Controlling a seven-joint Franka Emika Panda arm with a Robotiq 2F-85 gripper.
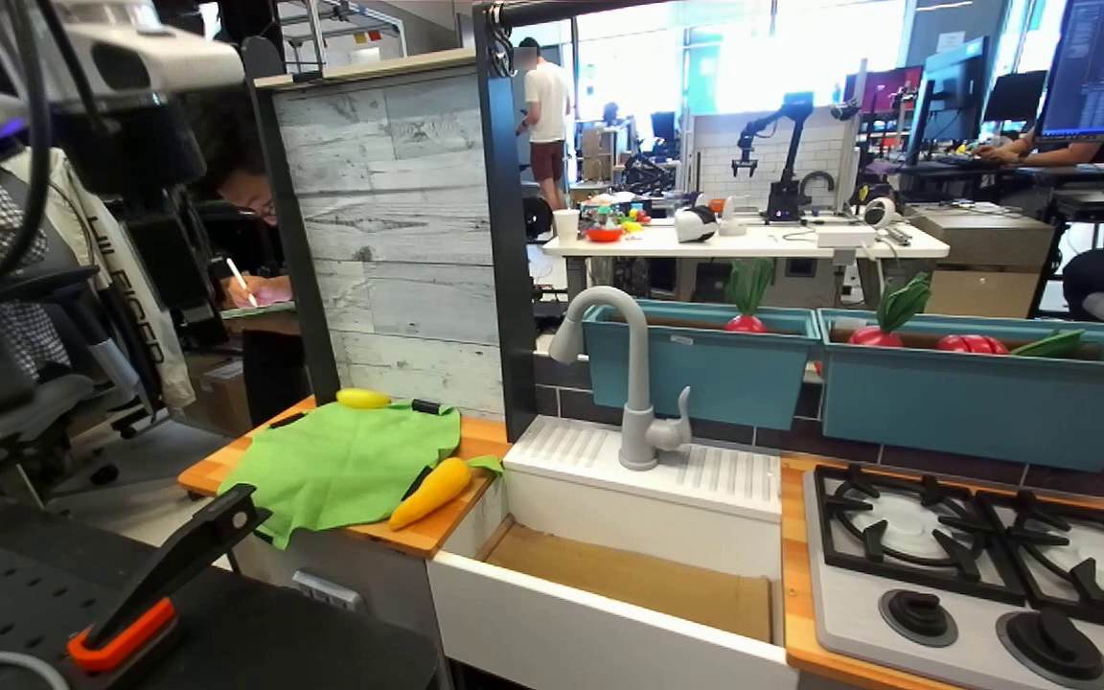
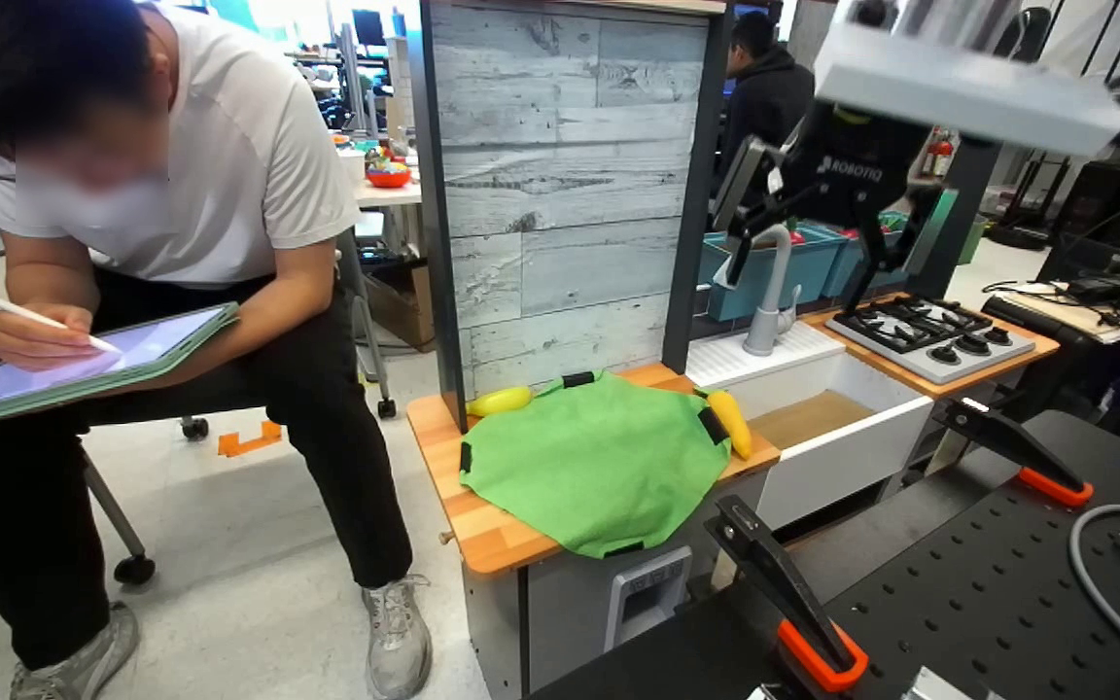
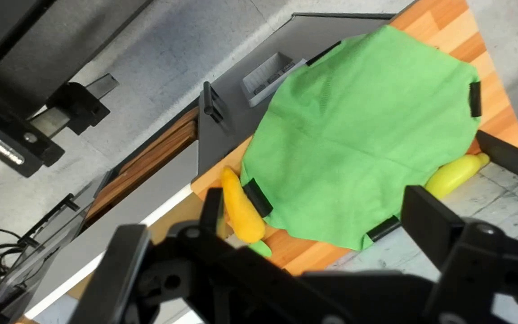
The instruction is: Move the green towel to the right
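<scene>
The green towel lies spread out on a wooden counter, seen in both exterior views (image 1: 351,460) (image 2: 599,462) and in the wrist view (image 3: 362,126). It has black patches along its edges. One edge hangs over the counter's front. My gripper (image 2: 798,272) is high above the counter, to the right of the towel in that exterior view. In the wrist view the gripper's fingers (image 3: 317,198) are wide apart with nothing between them, and the towel lies well below. In an exterior view only part of the arm (image 1: 130,144) shows at upper left.
An orange-yellow vegetable (image 1: 432,494) lies at the towel's sink side; a yellow one (image 2: 502,401) lies by the panel (image 2: 570,194). The sink (image 1: 609,661), faucet (image 1: 638,383) and stove (image 1: 897,585) stand to the right. Clamps (image 2: 784,593) stick up in front. A person (image 2: 259,175) sits nearby.
</scene>
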